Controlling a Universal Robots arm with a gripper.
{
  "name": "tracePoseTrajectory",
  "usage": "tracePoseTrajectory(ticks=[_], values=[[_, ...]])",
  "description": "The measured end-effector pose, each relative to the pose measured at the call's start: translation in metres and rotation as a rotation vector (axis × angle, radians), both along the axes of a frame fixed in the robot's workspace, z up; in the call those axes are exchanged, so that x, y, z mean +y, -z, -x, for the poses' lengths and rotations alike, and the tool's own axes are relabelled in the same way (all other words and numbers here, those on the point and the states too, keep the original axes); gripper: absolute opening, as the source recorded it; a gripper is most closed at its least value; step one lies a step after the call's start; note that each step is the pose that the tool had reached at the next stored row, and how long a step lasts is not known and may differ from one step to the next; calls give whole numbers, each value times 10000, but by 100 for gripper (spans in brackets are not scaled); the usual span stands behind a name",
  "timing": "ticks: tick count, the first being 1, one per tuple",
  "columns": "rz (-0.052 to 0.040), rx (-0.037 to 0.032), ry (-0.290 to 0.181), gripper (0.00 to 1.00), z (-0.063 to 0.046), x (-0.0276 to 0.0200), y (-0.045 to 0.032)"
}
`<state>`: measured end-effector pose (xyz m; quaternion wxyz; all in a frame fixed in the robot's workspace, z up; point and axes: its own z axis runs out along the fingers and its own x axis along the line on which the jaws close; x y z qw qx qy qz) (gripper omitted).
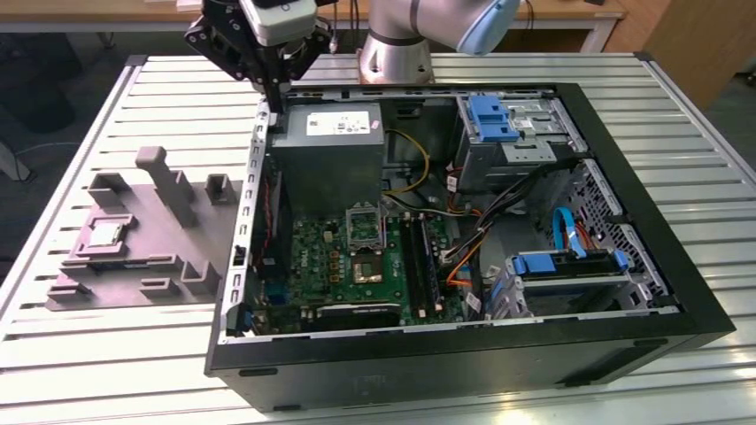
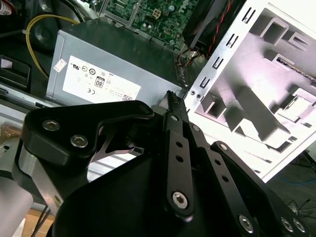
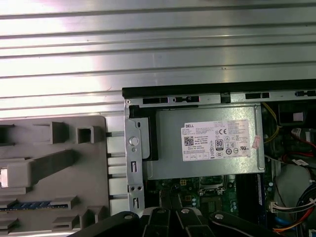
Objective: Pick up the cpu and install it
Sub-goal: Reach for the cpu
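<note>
- The gripper (image 1: 275, 91), a black linkage of flat bolted bars, is hanging over the rim of the computer case (image 1: 473, 363) at the corner beside the power supply (image 1: 328, 155). Its thin fingers are tapering to one point and pressing together with nothing between them. The second wrist view is showing the gripper (image 2: 173, 101) with the same pinched tips.
- The cpu (image 1: 104, 235), a small flat square with a pale silvery top, is lying in a square recess of the matte grey moulded fixture (image 1: 142, 274). This fixture is sitting on the bench (image 1: 177, 75) near its edge at the exterior view's left, well apart from the gripper.
- The bench is showing shiny ribbed aluminium slats.
- Inside the black sheet-metal case, the power supply is sitting as a smooth grey box with a white label. Beside it the green motherboard (image 1: 310, 252) is carrying a dark square socket (image 1: 358, 268) in a metal frame.
- Open air is standing above the cpu, while upright blocks and a slanted bar are rising from the fixture just beside it.
</note>
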<state>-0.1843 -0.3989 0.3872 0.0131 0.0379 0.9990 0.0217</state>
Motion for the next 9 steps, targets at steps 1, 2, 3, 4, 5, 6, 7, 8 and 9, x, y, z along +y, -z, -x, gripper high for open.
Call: tracePoseTrajectory(ticks=[1, 2, 3, 4, 5, 6, 7, 8, 9], values=[[0, 0, 0, 11, 3, 0, 0], [0, 0, 0, 11, 5, 0, 0], [0, 1, 0, 11, 7, 0, 1], [0, 0, 0, 11, 10, 0, 1], [0, 0, 1, 11, 14, 0, 2], [0, 0, 1, 11, 16, 0, 2], [0, 0, 0, 11, 18, 0, 2], [0, 0, 0, 11, 21, 0, 2], [1, 0, 0, 11, 24, 0, 3]])
